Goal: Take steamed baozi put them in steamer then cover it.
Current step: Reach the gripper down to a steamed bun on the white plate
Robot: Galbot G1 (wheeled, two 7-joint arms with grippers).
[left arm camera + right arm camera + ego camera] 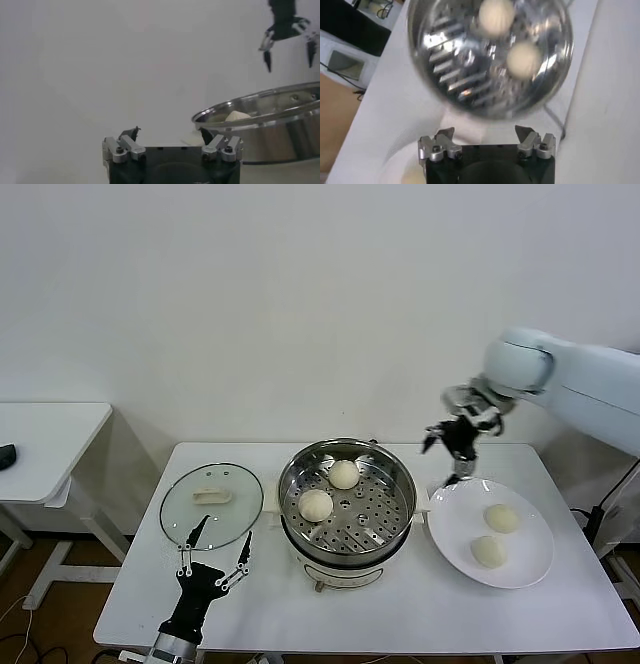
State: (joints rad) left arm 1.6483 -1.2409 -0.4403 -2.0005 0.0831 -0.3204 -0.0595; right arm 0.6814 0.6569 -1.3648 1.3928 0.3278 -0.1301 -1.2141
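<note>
The steamer (350, 552) stands at the table's middle with two baozi (344, 474) (315, 504) on its perforated tray. Two more baozi (502, 518) (489, 551) lie on a white plate (455, 524) to its right. The glass cover (235, 504) lies flat left of the steamer, handle (211, 496) up. My right gripper (447, 456) hangs open and empty above the gap between steamer and plate. In its wrist view (484, 132) the steamer (450, 65) and both buns (496, 14) (524, 59) lie below. My left gripper (222, 532) is open and empty at the cover's near edge.
A small white side table (50, 434) stands to the left with a dark object (6, 454) on it. In the left wrist view the steamer (270, 117) is to one side of my left gripper (169, 132), and the right gripper (288, 47) shows beyond.
</note>
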